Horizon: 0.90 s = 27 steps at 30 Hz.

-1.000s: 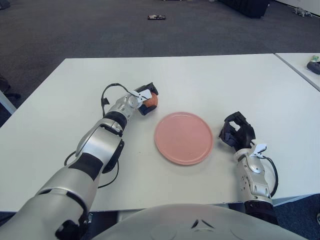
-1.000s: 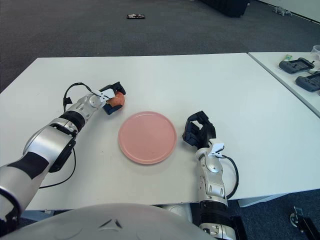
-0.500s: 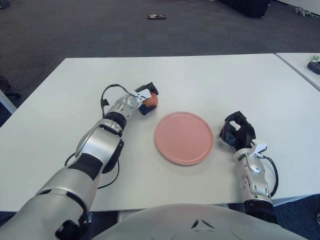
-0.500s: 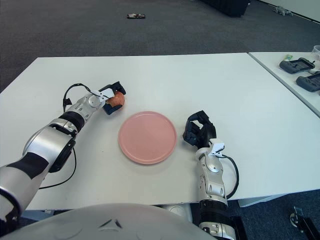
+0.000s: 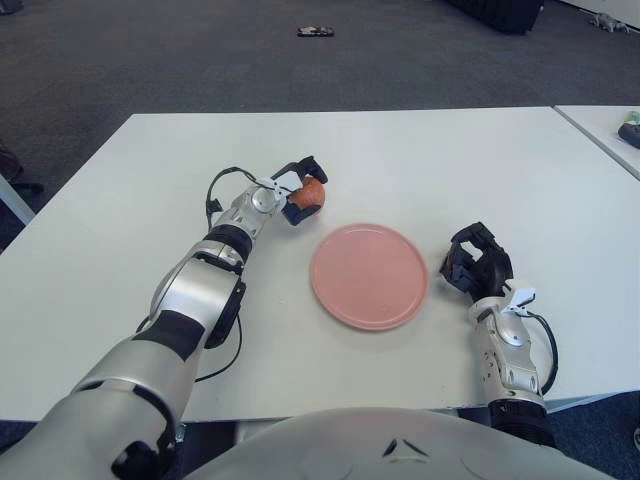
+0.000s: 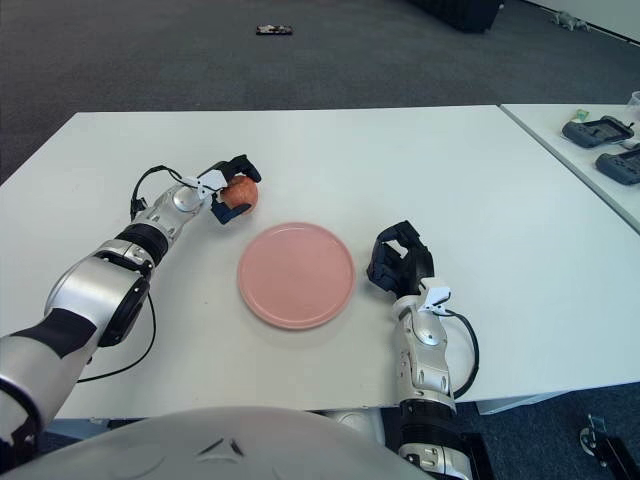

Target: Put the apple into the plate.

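My left hand has its fingers curled round the apple, one dark fingertip arched over the top and the others cupping it from the wrist side and beneath; the fruit looks lifted just clear of the worktop, though I cannot be sure the underside is free; the plate lies near, on the side of the fingers away from the wrist and nearer to me, apart from the apple and with nothing on it; right hand parked beyond the plate's far rim from the left hand, resting on the worktop, fingers curled loosely on nothing. Handling judgement: the apple should be firm and moderately heavy for a three-finger hold; skin smooth and likely slippery against the hard fingertips; round, so it will want to roll out if the grip is off-centre; bruises rather than breaks, so a short drop is tolerable but a squeeze is not needed. Best hold is across the widest girth, with the opposing finger directly across from the other two; the present wrap looks close to that. Set down low over the plate's middle, since a round fruit may roll to the rim.
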Available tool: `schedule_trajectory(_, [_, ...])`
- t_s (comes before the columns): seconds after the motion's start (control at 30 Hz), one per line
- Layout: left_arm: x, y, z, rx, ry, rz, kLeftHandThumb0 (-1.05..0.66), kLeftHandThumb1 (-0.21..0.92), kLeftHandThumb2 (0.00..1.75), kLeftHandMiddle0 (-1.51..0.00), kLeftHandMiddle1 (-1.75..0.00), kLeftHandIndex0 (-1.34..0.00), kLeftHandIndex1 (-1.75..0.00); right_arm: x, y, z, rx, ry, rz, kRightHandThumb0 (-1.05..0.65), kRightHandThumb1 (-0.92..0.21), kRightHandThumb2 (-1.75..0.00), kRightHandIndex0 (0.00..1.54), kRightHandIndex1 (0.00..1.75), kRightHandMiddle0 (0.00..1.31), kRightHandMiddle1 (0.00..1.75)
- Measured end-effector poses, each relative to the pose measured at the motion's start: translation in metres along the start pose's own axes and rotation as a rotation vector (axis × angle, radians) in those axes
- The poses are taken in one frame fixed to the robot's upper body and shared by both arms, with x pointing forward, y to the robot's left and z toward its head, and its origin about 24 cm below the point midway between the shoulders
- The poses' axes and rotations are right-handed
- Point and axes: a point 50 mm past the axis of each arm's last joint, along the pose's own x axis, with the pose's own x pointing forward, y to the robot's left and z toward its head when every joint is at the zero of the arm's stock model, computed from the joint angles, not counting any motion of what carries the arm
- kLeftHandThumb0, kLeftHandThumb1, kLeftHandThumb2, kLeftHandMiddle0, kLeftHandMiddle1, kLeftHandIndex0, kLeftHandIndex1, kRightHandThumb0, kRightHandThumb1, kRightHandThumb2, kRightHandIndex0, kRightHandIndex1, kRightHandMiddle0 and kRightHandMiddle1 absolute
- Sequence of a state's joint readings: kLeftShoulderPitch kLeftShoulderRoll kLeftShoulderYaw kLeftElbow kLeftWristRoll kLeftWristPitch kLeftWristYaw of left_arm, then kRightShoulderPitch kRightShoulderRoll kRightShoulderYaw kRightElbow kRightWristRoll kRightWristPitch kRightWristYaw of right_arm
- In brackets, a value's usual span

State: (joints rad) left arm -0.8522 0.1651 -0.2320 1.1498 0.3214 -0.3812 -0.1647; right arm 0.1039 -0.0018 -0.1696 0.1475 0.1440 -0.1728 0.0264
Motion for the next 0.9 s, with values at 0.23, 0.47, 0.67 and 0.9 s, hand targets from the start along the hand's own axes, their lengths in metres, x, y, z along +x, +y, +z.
schedule_trajectory(0.23, [-0.003, 0.006, 0.029, -0.016, -0.188, 0.034, -0.57, 0.09, 1.60, -1.40, -1.75, -0.80, -1.75, 0.001, 0.001, 0.000, 0.001, 0.001, 0.003, -0.44, -0.45, -1.16, 0.94, 1.75, 0.50, 1.75])
schedule_trajectory(0.47, [-0.014, 0.001, 0.044, -0.060, -0.305, 0.048, -0.57, 0.09, 1.60, -1.39, -1.75, -0.80, -1.75, 0.002, 0.001, 0.000, 0.002, 0.006, 0.003, -0.43, -0.48, -1.12, 0.92, 1.75, 0.48, 1.75])
schedule_trajectory(0.67, [-0.026, -0.011, 0.045, -0.088, -0.345, 0.017, -0.57, 0.09, 1.60, -1.38, -1.75, -0.80, -1.75, 0.002, 0.001, 0.001, 0.002, 0.017, -0.003, -0.43, -0.49, -1.11, 0.90, 1.75, 0.47, 1.75])
schedule_trajectory(0.9, [-0.041, -0.016, 0.057, -0.045, -0.424, -0.008, -0.57, 0.09, 1.60, -1.38, -1.75, -0.80, -1.75, 0.002, 0.001, 0.001, 0.002, 0.018, -0.002, -0.42, -0.50, -1.09, 0.90, 1.75, 0.47, 1.75])
